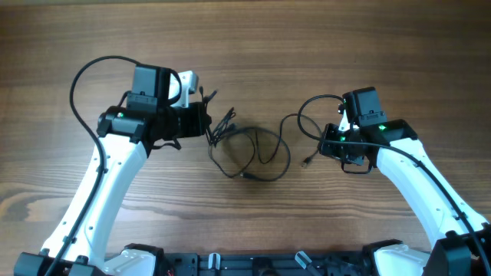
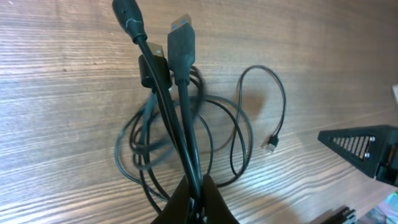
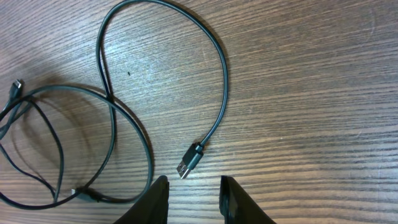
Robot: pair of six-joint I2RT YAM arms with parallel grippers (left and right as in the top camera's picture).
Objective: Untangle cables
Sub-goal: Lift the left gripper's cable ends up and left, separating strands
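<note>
On worktop (image 1: 253,46): cables (image 2: 186,127) are spread in a tangled loop between the arms.
Left end effector (image 2: 194,190): closed on several cable strands, with plugs raised.
Right end effector (image 3: 193,196): parted, with nothing gripped, just beside a USB plug (image 3: 188,163).

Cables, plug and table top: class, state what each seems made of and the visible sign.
The cables: probably rubbery plastic sheathing, dark and smooth, bending in soft loops. The plug: black moulded plastic body, shiny metal tip. The table: wood or wood-look laminate, matte, brown grain lines; which, the pictures cannot settle.
</note>
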